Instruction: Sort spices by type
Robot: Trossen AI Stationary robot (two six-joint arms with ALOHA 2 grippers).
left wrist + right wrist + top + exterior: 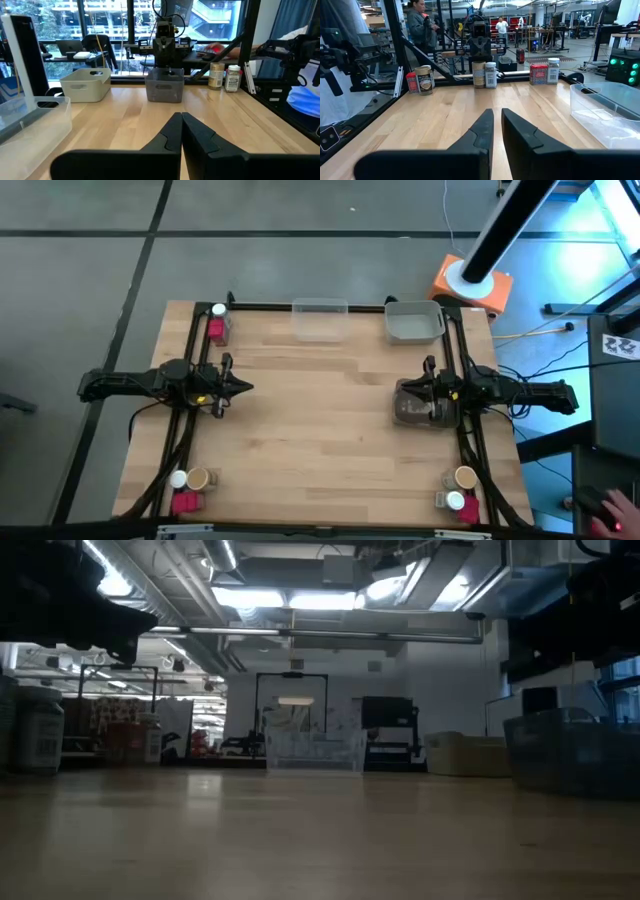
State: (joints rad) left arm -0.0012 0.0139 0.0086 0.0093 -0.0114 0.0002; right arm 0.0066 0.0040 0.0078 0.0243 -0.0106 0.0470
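Observation:
Spices stand in groups at the table's corners. At the far left are a white-lidded jar [218,310] and a red packet [215,330]. The near left has a tan jar [198,479], the near right another tan jar [465,477] and a white-lidded jar [455,501]. My left gripper [245,387] [181,120] hovers shut at mid-left. My right gripper [425,387] [497,116] hovers shut above the dark tray [415,405] [165,86]. In the right wrist view, another tan jar [479,75] and white-lidded jar [490,75] stand before the left arm.
A clear tray [320,319] [605,110] and a grey tray [414,321] [85,84] sit along the far edge. Bare wood lies between the two arms. A black frame runs along both sides of the table. People stand in the room beyond the table's left side.

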